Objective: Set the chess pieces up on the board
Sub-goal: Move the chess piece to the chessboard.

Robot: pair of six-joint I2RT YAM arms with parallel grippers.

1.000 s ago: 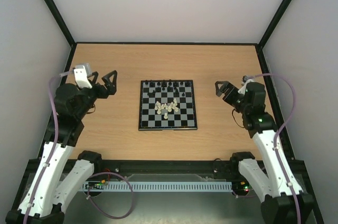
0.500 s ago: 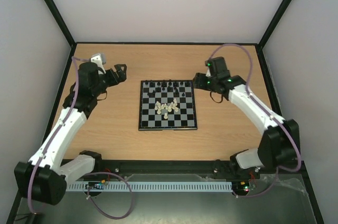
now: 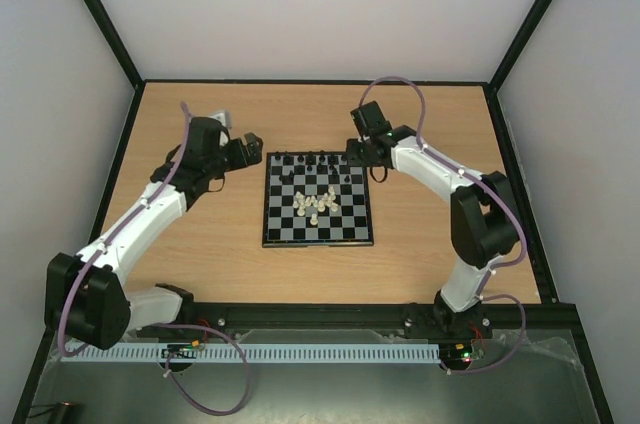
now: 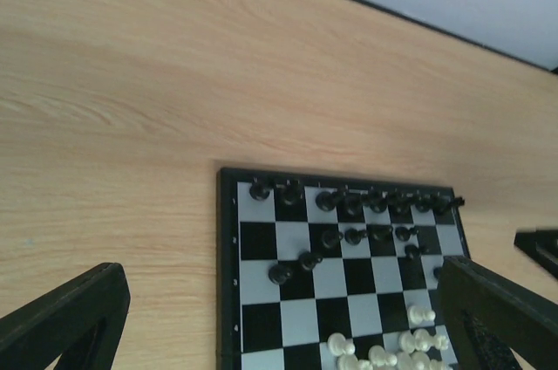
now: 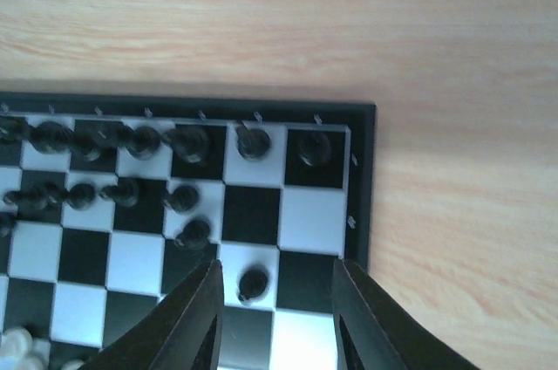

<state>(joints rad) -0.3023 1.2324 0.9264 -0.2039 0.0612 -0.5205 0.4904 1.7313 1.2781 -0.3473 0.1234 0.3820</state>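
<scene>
On the table (image 3: 200,244), the board (image 3: 318,229) is found centred; black pieces (image 3: 318,159) are ranked at its far side, white pieces (image 3: 320,204) heaped centrally. Beside it the left gripper (image 3: 252,150) is spread wide; the right gripper (image 5: 275,300) is parted astride a black pawn (image 5: 253,284).

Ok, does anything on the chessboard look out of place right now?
Yes. The tiny cream-white chess pieces sit bunched in a heap near the middle of the small black-and-grey chequered board, not in rows. A few tiny black pieces stand off the far ranks.

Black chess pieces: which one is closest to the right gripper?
The lone tiny black piece between the right gripper's fingers; other black pieces stand farther away.
</scene>
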